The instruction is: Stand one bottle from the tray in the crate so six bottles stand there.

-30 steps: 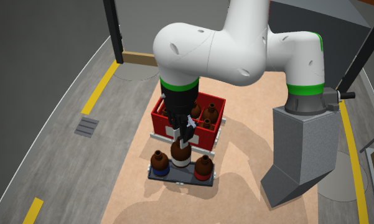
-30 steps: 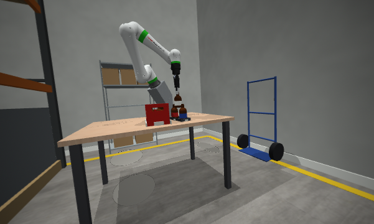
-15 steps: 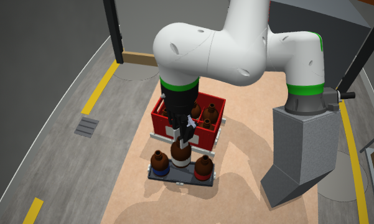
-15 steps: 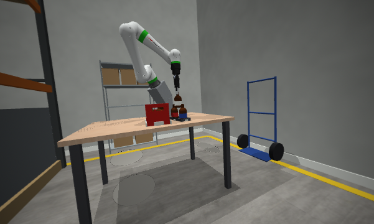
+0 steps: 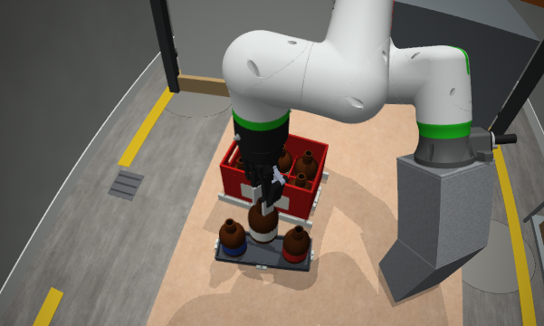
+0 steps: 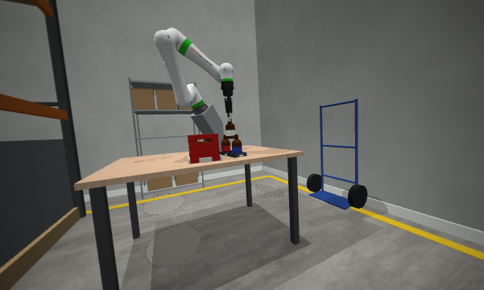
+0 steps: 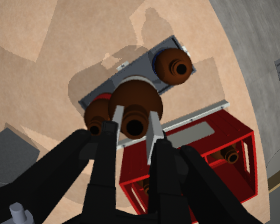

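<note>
Above the tray (image 5: 262, 259), the gripper (image 5: 268, 206) grasps a bottle (image 5: 262, 223) by its neck, the bottle hanging straight below it.

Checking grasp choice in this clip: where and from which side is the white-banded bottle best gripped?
By its narrow neck, from straight above. The white-banded bottle hangs upright above and between the blue-banded bottle and red-banded bottle, with its wide body below and the neck on top. The claw is shut on that neck, holding the bottle above the tray.
</note>
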{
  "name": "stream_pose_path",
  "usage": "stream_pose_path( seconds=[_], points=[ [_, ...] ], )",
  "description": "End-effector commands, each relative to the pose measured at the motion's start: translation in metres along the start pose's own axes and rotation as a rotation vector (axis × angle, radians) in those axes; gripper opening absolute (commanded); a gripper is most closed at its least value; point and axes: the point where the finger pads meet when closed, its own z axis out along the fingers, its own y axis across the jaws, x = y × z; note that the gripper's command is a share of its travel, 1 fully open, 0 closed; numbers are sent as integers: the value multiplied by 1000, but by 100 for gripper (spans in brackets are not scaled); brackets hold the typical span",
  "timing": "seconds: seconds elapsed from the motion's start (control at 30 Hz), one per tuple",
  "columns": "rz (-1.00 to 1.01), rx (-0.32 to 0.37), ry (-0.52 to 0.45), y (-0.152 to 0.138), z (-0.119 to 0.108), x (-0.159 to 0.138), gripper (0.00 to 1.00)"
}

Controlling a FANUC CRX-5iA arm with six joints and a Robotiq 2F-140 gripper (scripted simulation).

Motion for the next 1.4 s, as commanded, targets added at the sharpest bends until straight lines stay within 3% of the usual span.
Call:
stream_pose_path(
  seconds=[0.0,1.37],
  points=[
    [0,0,0,0,-3,0,0],
    [0,0,0,0,-35,0,0]
  ],
)
